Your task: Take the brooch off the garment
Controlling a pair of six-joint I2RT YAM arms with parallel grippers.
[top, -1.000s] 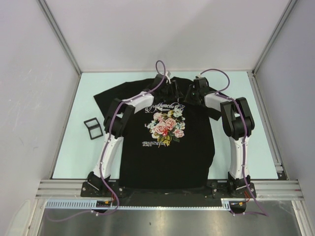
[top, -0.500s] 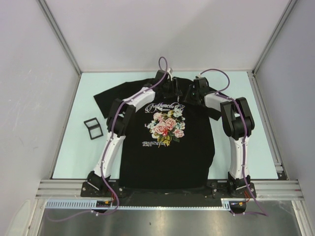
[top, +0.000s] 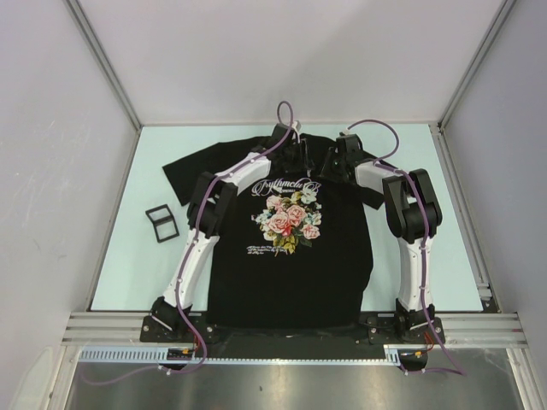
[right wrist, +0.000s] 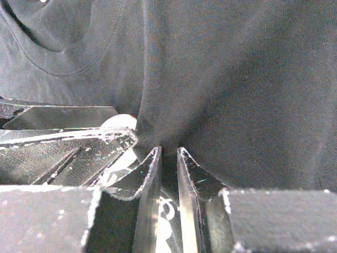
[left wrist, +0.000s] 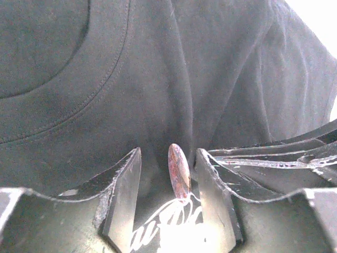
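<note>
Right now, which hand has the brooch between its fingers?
The left hand: the reddish oval brooch stands edge-on in the gap between its open fingers, not yet gripped. The right hand's fingers are slightly apart over the black T-shirt.

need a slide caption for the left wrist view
Left end effector, jaws open, straddles the edge-on oval brooch on the black T-shirt, with a gap on each side.
</note>
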